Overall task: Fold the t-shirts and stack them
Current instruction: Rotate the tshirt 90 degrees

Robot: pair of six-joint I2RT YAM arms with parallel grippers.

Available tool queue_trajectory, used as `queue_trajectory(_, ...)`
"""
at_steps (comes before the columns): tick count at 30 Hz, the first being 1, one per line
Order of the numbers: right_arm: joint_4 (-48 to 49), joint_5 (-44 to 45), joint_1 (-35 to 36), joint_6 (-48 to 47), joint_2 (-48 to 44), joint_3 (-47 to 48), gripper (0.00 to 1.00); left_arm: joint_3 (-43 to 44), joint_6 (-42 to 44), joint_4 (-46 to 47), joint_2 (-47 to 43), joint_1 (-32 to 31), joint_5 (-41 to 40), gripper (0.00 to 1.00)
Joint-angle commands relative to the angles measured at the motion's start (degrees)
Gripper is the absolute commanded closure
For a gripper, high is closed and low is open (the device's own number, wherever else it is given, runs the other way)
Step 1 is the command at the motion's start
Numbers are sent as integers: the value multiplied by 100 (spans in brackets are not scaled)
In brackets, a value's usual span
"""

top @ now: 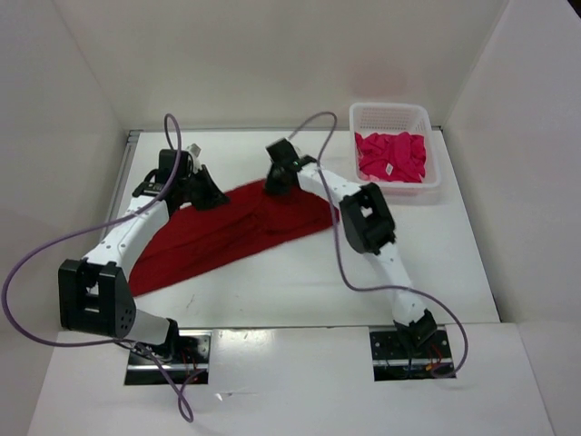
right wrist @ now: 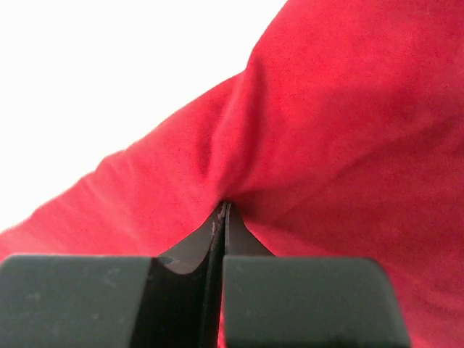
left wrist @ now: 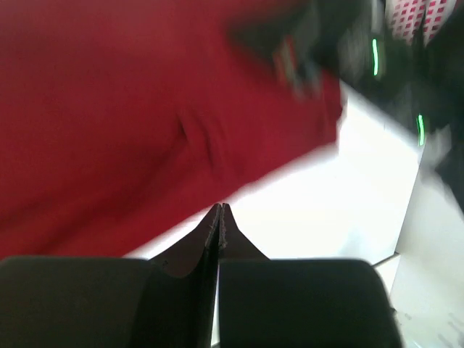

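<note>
- Dark red shirt (top: 218, 238): spread across the bench (top: 363, 272), left of centre.
- Left jaws: closed tight in the air, well above the shirt.
- Right jaws: closed, pinching a fold at the shirt's far edge.
- Magenta shirt (top: 390, 156): crumpled in the white basket (top: 392, 111), far right corner.

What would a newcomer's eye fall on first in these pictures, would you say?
The dark red t-shirt sprawled across the middle of the table, with the left arm above it and the right arm reaching to its far edge. Next, the white basket at the far right corner, holding crumpled magenta-pink cloth.
</note>
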Motion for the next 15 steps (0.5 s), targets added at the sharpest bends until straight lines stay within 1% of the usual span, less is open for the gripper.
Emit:
queue_trajectory(1, -956, -73, -29, -445, 1850, 2569, 100, -108, 114, -232, -326, -22, -7, 100)
queue_trajectory(2, -1276, -160, -29, -498, 2328, 4536, 100, -186, 114, -302, -388, -22, -7, 100)
queue_trajectory(3, -1583, -248, -29, -499, 2812, 5617, 100, -187, 114, -425, -441, -22, -76, 100)
queue_trajectory(4, -1969, -328, -29, -499, 3295, 7185, 100, -187, 114, -478, -537, -22, -138, 100)
queue_trajectory(5, -1547, -746, -116, -359, 3117, 6548, 98, -187, 114, -531, -590, -22, -139, 98)
queue_trajectory(6, -1212, -750, -117, -262, 2759, 5976, 98, -187, 166, -653, -660, -22, -191, 98)
queue_trajectory(7, -956, -611, -117, -383, 2451, 5414, 98, -187, 166, -715, -713, -22, -261, 98)
queue_trajectory(8, -954, -444, -117, -532, 1986, 5408, 98, -187, 166, -716, -766, -22, -262, 97)
queue_trajectory(9, -1101, -199, -117, -690, 1808, 5408, 94, -187, 166, -777, -845, -22, -262, 95)
queue_trajectory(10, -1468, -92, -117, -918, 1649, 5713, 91, -126, 166, -778, -845, 47, -262, 95)
queue_trajectory(11, -1672, 57, -117, -1016, 1334, 5881, 86, -126, 166, -778, -898, 48, -262, 93)
queue_trajectory(12, -1848, 111, -117, -1113, 1166, 6066, 76, -126, 166, -778, -898, 126, -262, 90)
queue_trajectory(13, -2155, 111, -117, -1253, 982, 6067, 71, -126, 166, -778, -898, 205, -262, 89)
queue_trajectory(14, -2262, 59, -117, -1254, 579, 5893, 66, -126, 166, -778, -898, 258, -262, 89)
queue_trajectory(15, -2315, -72, -117, -1315, 332, 5222, 59, -126, 227, -778, -898, 389, -262, 87)
